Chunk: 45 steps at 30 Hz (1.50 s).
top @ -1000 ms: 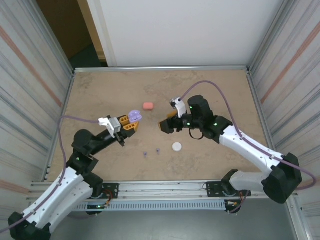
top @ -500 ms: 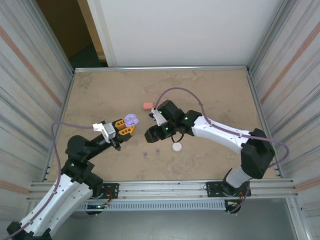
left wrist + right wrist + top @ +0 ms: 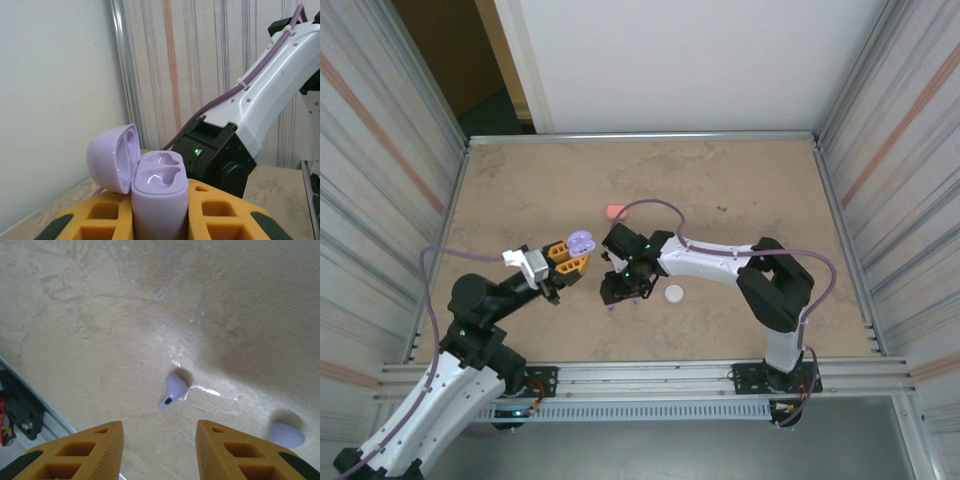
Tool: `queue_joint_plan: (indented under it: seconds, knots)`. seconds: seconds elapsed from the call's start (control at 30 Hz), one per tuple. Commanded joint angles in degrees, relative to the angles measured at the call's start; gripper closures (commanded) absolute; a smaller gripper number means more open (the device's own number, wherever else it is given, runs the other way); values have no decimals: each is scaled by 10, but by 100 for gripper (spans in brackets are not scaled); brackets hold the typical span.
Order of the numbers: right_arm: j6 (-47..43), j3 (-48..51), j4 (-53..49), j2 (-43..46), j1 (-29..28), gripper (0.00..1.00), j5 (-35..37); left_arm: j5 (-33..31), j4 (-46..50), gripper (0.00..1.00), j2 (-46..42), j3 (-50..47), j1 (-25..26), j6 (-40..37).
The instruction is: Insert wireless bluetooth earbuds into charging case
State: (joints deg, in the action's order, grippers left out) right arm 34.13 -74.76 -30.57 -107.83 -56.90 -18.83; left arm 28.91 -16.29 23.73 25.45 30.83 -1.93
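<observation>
While the right gripper is hanging low over the table nearest the arm bases, its orange fingers are standing apart with nothing between them. A purple earbud is lying on the tabletop just ahead of that gap, its stem angling back toward the fingers. A second purple earbud is lying near it, off the other finger. Whether the fingertips are touching the surface is unclear from either view. A white case is resting just beside this gripper. Slightly farther out, the left gripper is clamping a purple charging case upright between its pads, with the lid standing flipped open and the two wells facing up. Farthest out, a pink case is sitting on the table, apart from both grippers.
</observation>
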Motion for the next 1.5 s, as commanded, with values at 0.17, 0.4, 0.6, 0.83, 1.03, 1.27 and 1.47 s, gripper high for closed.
queue_joint_plan:
  seconds: [0.17,0.4,0.6,0.83,1.03,1.27,1.47]
  knots:
    - [16,-41,-20,-55,-12,63,19,9,-5,100,-11,-6,3,-6]
    - [14,-51,-23,-79,-19,64,16,8,-3,100,-10,-7,4,-6]
    - [14,-58,-31,-93,-22,65,20,8,-3,100,-10,-7,4,-5]
    - [12,-65,-40,-105,-27,66,20,7,-2,100,-9,-7,4,-5]
    - [10,-69,-52,-112,-33,69,23,4,-2,100,-9,-6,4,-5]
    - [9,-70,-56,-117,-37,73,26,2,-1,100,-9,-7,4,-4]
    - [4,-67,-49,-109,-37,80,36,2,-1,100,-10,-7,4,-2]
